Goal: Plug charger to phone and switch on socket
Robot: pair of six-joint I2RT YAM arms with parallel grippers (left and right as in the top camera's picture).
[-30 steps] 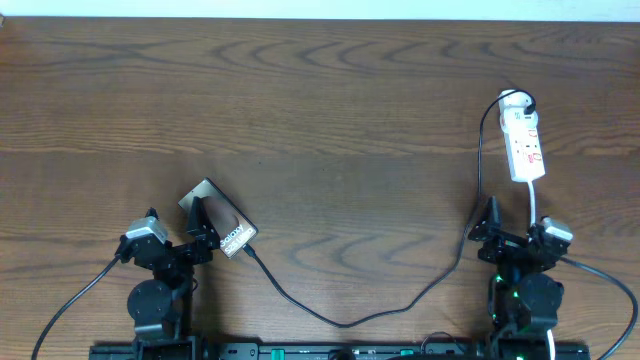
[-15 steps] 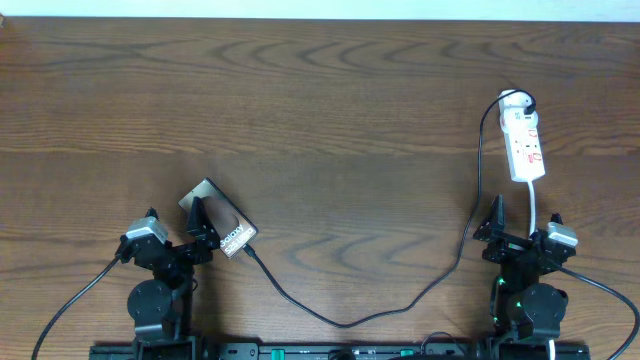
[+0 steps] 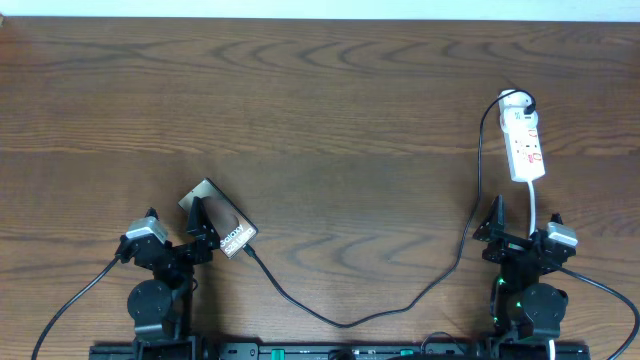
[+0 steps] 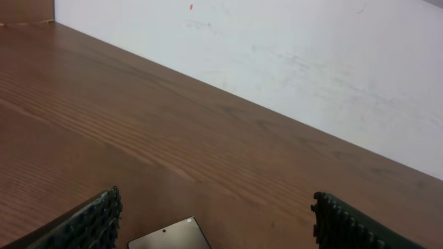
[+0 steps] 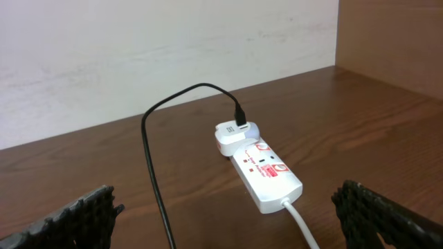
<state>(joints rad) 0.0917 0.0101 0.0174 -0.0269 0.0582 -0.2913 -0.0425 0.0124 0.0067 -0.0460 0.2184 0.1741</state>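
The bronze-brown phone (image 3: 222, 228) lies slanted on the table at the lower left, and its top corner shows in the left wrist view (image 4: 169, 237). The charger, a thin black cable (image 3: 345, 322), runs from a white adapter on the socket (image 3: 526, 148) down across the table to the phone's lower right end. I cannot tell whether its tip is inserted. The socket strip and cable also show in the right wrist view (image 5: 266, 173). My left gripper (image 3: 176, 217) (image 4: 214, 204) is open over the phone's upper end. My right gripper (image 3: 522, 218) (image 5: 228, 207) is open, short of the socket.
The socket's white cord (image 3: 537, 205) runs down between my right fingers toward the arm base. A white wall (image 4: 277, 48) borders the table's far edge. A wooden side panel (image 5: 394, 41) stands at the right in the right wrist view.
My right arm shifted slightly to the right in the first half second, then held still. The left arm, phone, cable and socket have not moved.
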